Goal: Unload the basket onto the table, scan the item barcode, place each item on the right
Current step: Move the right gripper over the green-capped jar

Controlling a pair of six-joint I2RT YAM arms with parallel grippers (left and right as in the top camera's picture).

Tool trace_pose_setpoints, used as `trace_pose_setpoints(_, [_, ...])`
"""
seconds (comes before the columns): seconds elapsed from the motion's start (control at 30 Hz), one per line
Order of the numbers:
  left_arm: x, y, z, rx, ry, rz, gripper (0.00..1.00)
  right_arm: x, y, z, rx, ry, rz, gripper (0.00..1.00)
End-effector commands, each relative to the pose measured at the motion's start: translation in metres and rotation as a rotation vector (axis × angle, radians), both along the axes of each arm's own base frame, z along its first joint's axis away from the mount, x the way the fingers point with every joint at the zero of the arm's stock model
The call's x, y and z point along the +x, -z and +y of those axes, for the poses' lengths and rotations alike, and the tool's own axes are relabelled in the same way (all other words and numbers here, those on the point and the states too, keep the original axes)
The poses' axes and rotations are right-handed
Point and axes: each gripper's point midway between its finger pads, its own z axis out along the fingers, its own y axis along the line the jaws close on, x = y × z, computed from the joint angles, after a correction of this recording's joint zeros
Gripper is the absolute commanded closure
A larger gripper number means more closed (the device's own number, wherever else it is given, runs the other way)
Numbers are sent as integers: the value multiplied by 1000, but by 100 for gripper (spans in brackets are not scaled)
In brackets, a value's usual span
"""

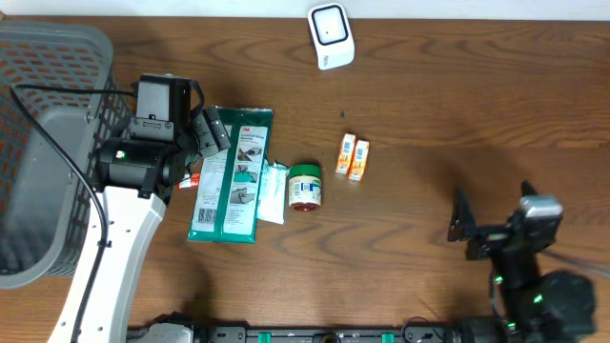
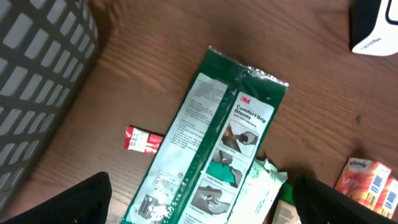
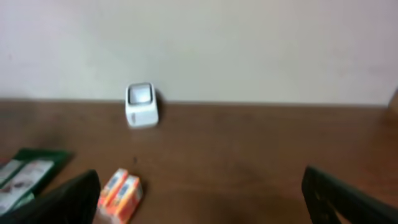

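Now, left gripper (image 1: 212, 133): jaws spread wide, empty, above far left corner of glove packet (image 1: 233, 176).
Glove packet: flat, left of centre; red sachet (image 2: 143, 140) at its left edge, white pack (image 1: 274, 191) against its right edge.
Jar (image 1: 305, 186), orange boxes (image 1: 352, 157): mid-table, right of the white pack.
Basket (image 1: 57, 57): crowds the far left.
Scanner (image 1: 331, 36): far edge, open wood around it.
Right gripper (image 1: 464, 227): jaws wide, empty, near right, bare table (image 1: 429, 114) all about.
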Motion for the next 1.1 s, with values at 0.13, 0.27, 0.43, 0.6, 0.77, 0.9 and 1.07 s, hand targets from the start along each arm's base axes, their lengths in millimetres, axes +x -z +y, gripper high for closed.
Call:
trace_pose_setpoints(0.13, [2, -6, 3, 20, 2, -15, 7, 31, -62, 25, 37, -111, 290, 1])
trace_pose_setpoints(0.27, [2, -6, 3, 20, 2, -15, 7, 52, -75, 40, 65, -177, 486, 1])
trace_pose_setpoints(0.43, [2, -6, 3, 20, 2, -15, 7, 80, -70, 60, 200, -156, 749, 1])
trace_pose_setpoints(0.6, [2, -6, 3, 20, 2, -15, 7, 103, -56, 126, 340, -397, 887, 1])
trace_pose_setpoints(0.77, [2, -6, 3, 20, 2, -15, 7, 117, -13, 168, 309, -422, 1018, 14])
trace_pose_setpoints(0.9, [2, -6, 3, 20, 2, -15, 7, 123, 33, 189, 234, -261, 1120, 9])
trace_pose_setpoints(1.07, [2, -6, 3, 20, 2, -15, 7, 128, 78, 242, 133, -289, 1160, 1])
